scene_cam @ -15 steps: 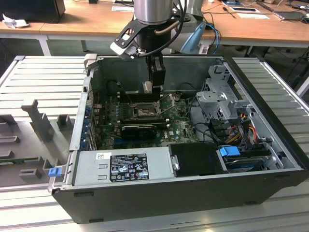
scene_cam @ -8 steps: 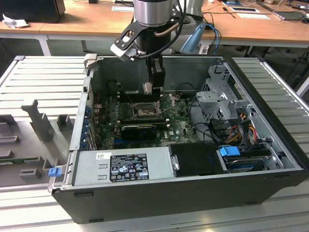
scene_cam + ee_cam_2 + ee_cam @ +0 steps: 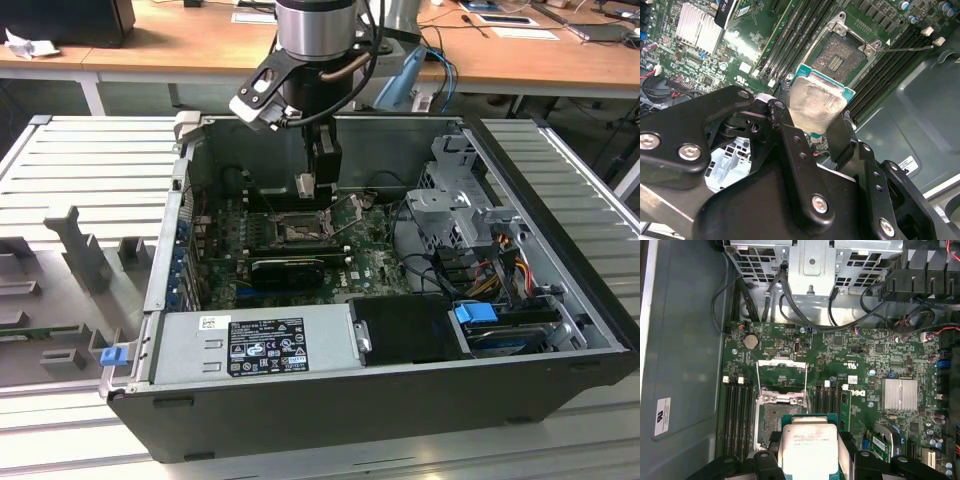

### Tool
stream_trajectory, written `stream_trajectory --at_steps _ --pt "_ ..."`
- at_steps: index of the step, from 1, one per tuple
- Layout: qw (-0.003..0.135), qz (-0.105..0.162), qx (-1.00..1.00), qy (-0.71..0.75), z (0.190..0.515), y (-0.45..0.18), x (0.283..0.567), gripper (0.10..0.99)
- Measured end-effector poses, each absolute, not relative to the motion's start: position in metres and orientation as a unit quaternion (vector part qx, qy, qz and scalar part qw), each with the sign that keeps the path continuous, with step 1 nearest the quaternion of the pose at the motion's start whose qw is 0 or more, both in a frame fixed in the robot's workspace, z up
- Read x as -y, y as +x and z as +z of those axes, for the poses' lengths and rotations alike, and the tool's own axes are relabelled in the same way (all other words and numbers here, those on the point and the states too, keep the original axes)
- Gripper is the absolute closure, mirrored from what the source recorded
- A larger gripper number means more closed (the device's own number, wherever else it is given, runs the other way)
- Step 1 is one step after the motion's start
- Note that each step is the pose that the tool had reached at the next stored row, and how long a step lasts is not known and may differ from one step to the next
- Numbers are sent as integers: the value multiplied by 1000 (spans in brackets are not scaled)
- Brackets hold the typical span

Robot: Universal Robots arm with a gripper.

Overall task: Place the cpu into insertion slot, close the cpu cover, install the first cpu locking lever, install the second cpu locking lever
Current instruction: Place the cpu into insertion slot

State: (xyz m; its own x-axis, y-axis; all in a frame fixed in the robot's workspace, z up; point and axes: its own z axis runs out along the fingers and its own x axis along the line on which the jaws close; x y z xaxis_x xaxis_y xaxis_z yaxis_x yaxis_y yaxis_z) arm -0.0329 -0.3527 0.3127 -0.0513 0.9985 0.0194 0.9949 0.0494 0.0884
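Note:
My gripper (image 3: 812,116) is shut on the cpu (image 3: 817,100), a flat square silvery chip on a green base, clamped between the two black fingers (image 3: 785,130). In the exterior view the gripper (image 3: 309,194) hangs inside the open computer case, a little above the insertion slot (image 3: 295,233) on the motherboard. The insertion slot (image 3: 842,56) lies bare, its contact field exposed, with the cpu hovering beside and above it. In the first wrist view the cpu (image 3: 807,447) partly overlaps the slot (image 3: 771,425), and the cpu cover (image 3: 781,371) stands swung open behind it. A thin wire locking lever (image 3: 905,48) sticks out sideways.
Black memory slots (image 3: 736,410) flank the socket on both sides. A finned heatsink (image 3: 899,395) sits further along the board. A metal drive cage (image 3: 450,200) with cables and the power supply (image 3: 255,345) crowd the case. The case walls (image 3: 180,230) enclose the work area.

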Motion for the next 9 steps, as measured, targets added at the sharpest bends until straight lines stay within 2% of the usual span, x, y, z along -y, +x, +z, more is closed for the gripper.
stream_trajectory --at_steps 9 --pt "23 39 -724 688 309 -33 352 557"
